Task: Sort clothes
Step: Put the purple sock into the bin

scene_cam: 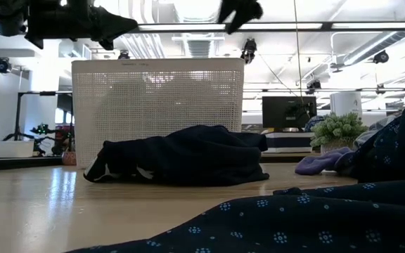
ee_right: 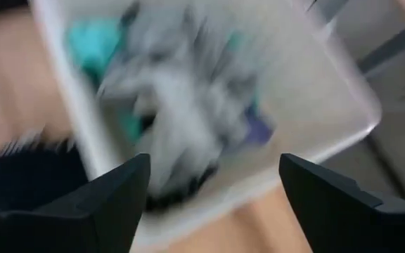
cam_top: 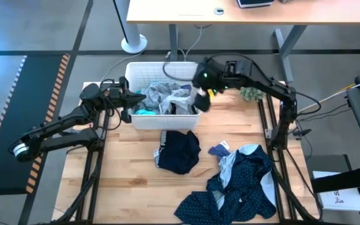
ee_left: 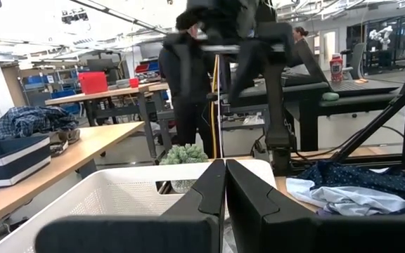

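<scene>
White basket (cam_top: 144,120) holds the mixed clothes (cam_top: 167,100). Right pincer (cam_top: 200,99) moves high over its right end, jaws spread wide, nothing held. Left pincer (cam_top: 130,97) clenched empty at the left rim. Navy dotted garment (cam_top: 245,184) already out on the table (cam_top: 127,187).

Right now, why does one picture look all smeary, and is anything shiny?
The right wrist view is motion-smeared: the white ribbed plastic basket and the clothes inside it streak behind the open right gripper. In the low view, ceiling lights glare off the pale wooden table, and the navy dotted garment up close is soft.
</scene>
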You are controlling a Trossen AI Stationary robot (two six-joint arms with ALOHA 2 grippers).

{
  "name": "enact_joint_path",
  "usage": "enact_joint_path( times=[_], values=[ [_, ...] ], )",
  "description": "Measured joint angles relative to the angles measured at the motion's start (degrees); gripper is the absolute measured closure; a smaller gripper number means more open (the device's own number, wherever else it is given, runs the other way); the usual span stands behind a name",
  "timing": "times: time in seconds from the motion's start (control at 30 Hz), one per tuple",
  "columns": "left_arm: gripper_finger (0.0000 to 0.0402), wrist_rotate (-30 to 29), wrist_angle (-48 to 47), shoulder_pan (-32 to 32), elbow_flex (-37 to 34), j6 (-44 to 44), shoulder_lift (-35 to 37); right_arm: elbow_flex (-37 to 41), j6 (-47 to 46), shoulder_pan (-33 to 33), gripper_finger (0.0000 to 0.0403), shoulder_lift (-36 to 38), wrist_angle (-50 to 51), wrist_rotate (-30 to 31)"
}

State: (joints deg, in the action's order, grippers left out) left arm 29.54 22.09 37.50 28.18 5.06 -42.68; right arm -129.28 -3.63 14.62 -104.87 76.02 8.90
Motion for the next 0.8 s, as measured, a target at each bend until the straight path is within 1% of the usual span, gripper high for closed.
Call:
enact_joint_path(
  times=[0.1,0.2,0.27,0.37,0.47,0.63,0.8],
  values=[
    [0.0402,0.0,0.0,0.0,0.0,0.0,0.0,0.4,-1.58,-2.19,0.0129,0.49,6.99,-3.68],
    [0.0402,0.0,-0.02,0.0,0.0,0.0,0.0,2.4,-3.47,-5.74,0.0157,0.62,12.12,-3.99],
    [0.0402,0.0,-0.12,0.01,0.0,-0.01,0.01,4.62,-5.81,-8.37,0.0176,0.62,13.6,-3.95],
    [0.0402,0.0,-0.67,0.0,0.0,-0.02,0.07,10.51,-8.87,-12.24,0.0201,1.28,13.37,-3.46],
    [0.0402,0.02,-1.14,0.01,0.0,-0.02,0.07,18.61,-12.08,-15.31,0.022,2.87,12.84,-2.92],
    [0.0402,0.02,-1.71,0.0,0.0,-0.04,0.09,35.97,-19.12,-18.62,0.0248,9.51,5.07,-4.1],
    [0.0402,0.01,-1.66,0.01,0.0,-0.04,0.11,51.71,-26.79,-22.95,0.0277,17.86,-10.46,-5.82]
  ],
)
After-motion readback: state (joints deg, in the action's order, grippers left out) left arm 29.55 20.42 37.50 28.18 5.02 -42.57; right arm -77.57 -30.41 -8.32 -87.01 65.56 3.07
